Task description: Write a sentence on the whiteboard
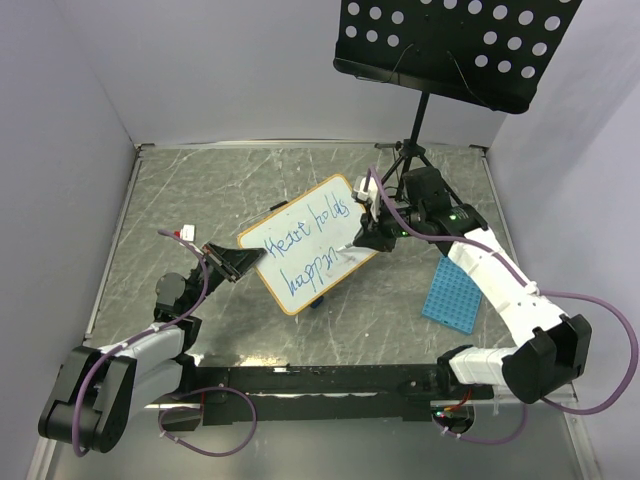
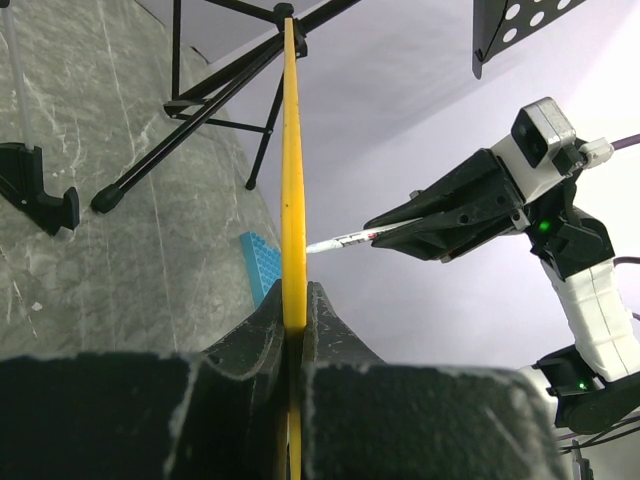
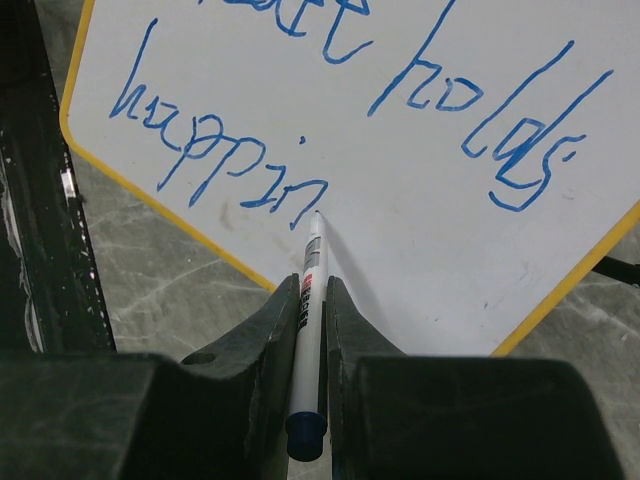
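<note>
While pen (image 3: 312, 270) touches whiteboard (image 1: 300, 250), stand (image 1: 450, 45) behind, blue tray (image 1: 452, 298) right

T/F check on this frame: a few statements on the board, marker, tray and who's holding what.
1. The left fingers clamp the whiteboard by its edge. True.
2. The right fingers are empty. False: they grip a marker.
3. The marker tip is at the board, just after "happin". True.
4. The writing is red. False: it is blue.
5. The tray sits on the whiteboard. False: it lies on the table, apart from the board.
</note>
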Robot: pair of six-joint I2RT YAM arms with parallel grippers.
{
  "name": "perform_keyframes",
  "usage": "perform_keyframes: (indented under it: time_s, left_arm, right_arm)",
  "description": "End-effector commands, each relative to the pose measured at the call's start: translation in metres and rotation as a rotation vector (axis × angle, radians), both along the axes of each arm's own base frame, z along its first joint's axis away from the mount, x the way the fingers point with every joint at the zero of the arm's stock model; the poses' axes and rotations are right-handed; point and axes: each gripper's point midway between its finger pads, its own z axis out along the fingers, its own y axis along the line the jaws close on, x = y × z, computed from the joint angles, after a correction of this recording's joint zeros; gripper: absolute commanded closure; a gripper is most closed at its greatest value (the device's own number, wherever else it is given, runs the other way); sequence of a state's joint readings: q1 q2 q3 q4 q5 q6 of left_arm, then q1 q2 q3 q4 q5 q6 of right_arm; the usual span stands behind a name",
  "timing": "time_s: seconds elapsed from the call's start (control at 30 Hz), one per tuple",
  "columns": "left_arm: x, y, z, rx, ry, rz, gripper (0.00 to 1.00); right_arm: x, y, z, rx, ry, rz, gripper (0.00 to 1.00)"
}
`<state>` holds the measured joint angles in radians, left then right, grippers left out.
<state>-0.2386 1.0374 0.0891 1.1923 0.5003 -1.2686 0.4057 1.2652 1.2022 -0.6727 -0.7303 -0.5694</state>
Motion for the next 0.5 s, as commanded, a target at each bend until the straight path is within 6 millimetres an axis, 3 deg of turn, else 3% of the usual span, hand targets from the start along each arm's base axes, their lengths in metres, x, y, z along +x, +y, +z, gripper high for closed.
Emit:
perform_keyframes:
  time_s: [0.0,0.47]
  left_arm:
    - [-0.009,0.004,0.05,-0.065,-0.188,0.003,0.99]
    - [-0.009,0.004,0.049,-0.065,-0.187,0.002,0.99]
  right_arm:
    - [0.006,0.004,0.004,-0.001,-0.018,0.0,1.0]
    - [0.021,-0.005,0.008,-0.027,-0.074,-0.087,1.0]
